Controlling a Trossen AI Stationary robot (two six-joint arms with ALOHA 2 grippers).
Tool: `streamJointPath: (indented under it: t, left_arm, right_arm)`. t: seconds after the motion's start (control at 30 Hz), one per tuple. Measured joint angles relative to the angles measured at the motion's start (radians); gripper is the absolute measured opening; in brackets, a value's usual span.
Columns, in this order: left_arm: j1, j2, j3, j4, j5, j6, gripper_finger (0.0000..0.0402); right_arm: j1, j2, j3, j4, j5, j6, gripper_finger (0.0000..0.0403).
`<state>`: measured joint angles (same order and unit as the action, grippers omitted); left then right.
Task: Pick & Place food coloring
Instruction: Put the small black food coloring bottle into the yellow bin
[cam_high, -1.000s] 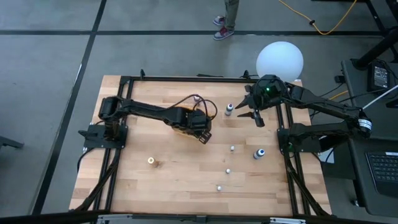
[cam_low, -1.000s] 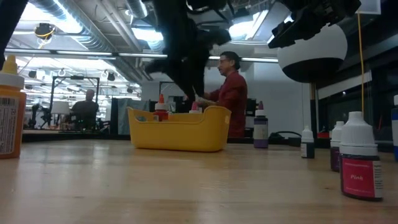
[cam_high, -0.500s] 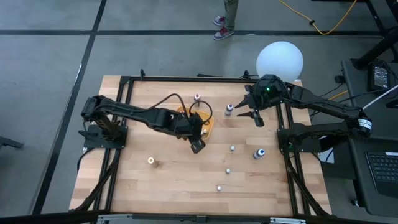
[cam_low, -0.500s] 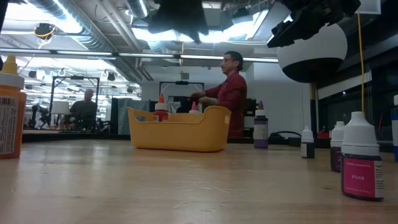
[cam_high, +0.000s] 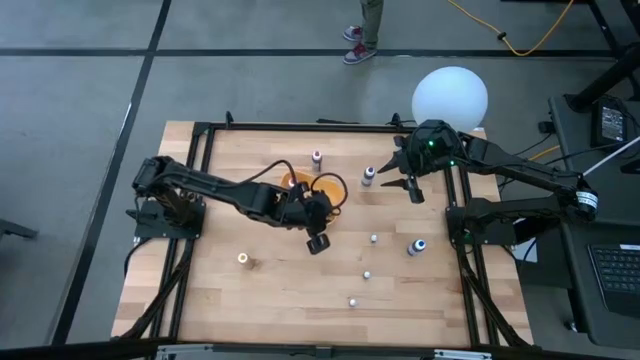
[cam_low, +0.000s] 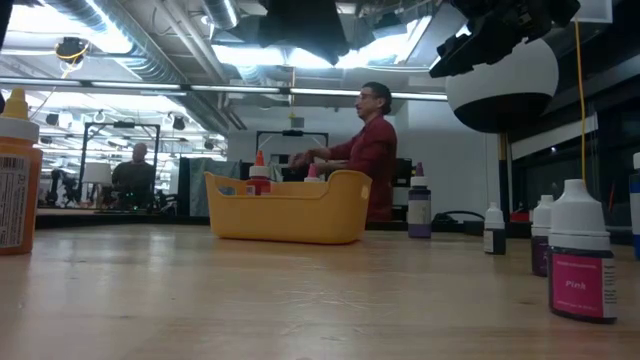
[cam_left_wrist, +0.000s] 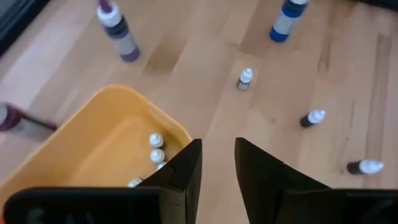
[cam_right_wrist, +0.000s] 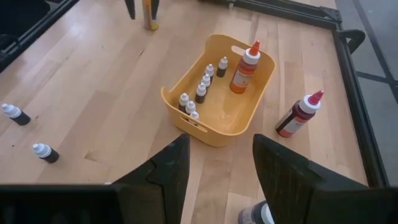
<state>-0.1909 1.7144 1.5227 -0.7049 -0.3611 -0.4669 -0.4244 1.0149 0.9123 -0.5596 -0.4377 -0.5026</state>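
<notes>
We judge the task partly done: several food coloring bottles (cam_right_wrist: 200, 92) stand in the yellow tray (cam_right_wrist: 186, 117), others (cam_high: 367, 274) remain on the table (cam_high: 220, 300), and both the left gripper (cam_left_wrist: 217, 163) and right gripper (cam_right_wrist: 216, 163) hover parted, empty.

Only one word can be read: "Pink", printed in white on the magenta label of the small white-capped bottle (cam_low: 580, 255) standing on the worktop (cam_low: 300, 300) nearest the low camera. The orange bottle (cam_low: 18, 180) at the opposite edge of that view carries a white label with fine print and what looks like a barcode, but none of it is legible. No other lettering, brand or number can be made out in any view.
</notes>
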Motion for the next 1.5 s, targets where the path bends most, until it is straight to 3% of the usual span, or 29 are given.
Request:
streamJointPath:
  t: [0.23,0.47,0.6,0.8,1.0,1.13,1.3,1.5]
  left_arm:
    - [-0.001,0.042,-0.001,0.095,0.057,0.131,0.0091]
    - [-0.02,0.095,0.001,0.25,0.091,0.183,0.009]
    - [-0.048,0.083,0.001,0.302,0.043,0.214,0.0086]
    - [-0.102,-0.02,0.001,0.26,-0.154,0.171,0.0072]
    - [-0.136,-0.15,-0.013,0.016,-0.365,-0.012,0.0061]
    - [-0.135,-0.248,-0.096,-0.176,-0.437,-0.222,0.0057]
    - [-0.135,-0.397,-0.241,-0.178,-0.458,-0.369,0.0056]
    - [-0.022,-0.61,-0.397,-0.09,-0.428,-0.358,0.0056]
  right_arm:
    - [0.001,0.0,0.0,-0.003,0.002,0.008,0.0177]
    - [0.033,0.0,0.0,-0.013,-0.029,0.128,0.0177]
    - [0.074,0.0,-0.001,-0.042,-0.142,0.265,0.0177]
    - [0.138,0.009,0.0,-0.036,-0.132,0.215,0.0177]
    - [0.263,0.047,0.0,-0.034,0.044,0.188,0.0177]
    - [0.314,0.084,0.0,-0.028,0.182,0.186,0.0177]
    - [0.323,0.107,-0.001,-0.076,0.326,0.226,0.0177]
    - [0.322,0.11,0.0,-0.07,0.393,0.123,0.0177]
